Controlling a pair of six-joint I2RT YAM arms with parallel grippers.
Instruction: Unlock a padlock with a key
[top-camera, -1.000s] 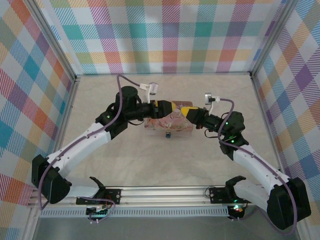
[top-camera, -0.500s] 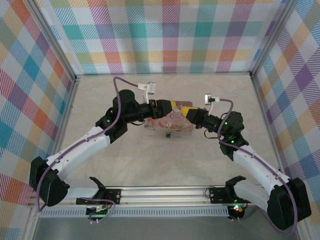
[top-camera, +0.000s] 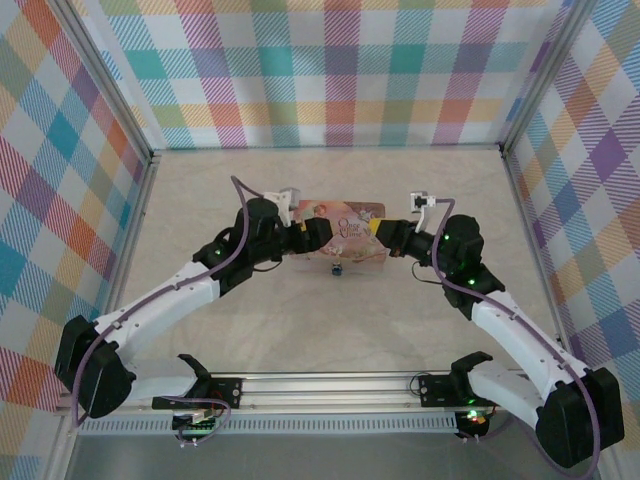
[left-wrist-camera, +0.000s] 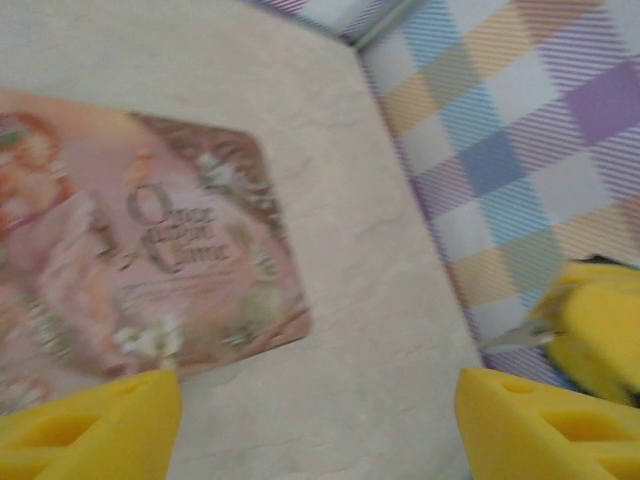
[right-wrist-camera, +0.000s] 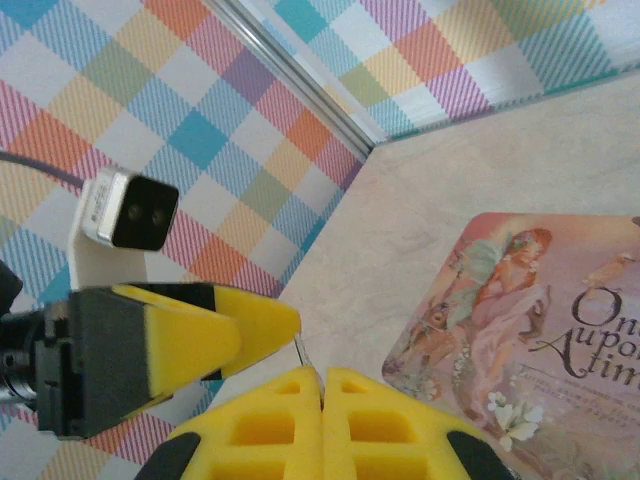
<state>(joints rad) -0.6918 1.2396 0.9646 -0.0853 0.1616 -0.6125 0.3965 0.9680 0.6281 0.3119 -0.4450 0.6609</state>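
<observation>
Top external view puts the padlock (top-camera: 337, 268) just at the near edge of the tin (top-camera: 352, 215), which sits on the table (top-camera: 300, 320). At the tin's right end, the right gripper (right-wrist-camera: 322, 378) has its jaws clenched on the key (right-wrist-camera: 301, 352), a thin sliver poking from the tips. The left gripper (left-wrist-camera: 318, 388) hangs by the tin's left end, jaws released and empty. Insertion looks not yet begun. Next, the key tip must reach the padlock and align with its keyhole, probably while the left jaws steady the lock.
</observation>
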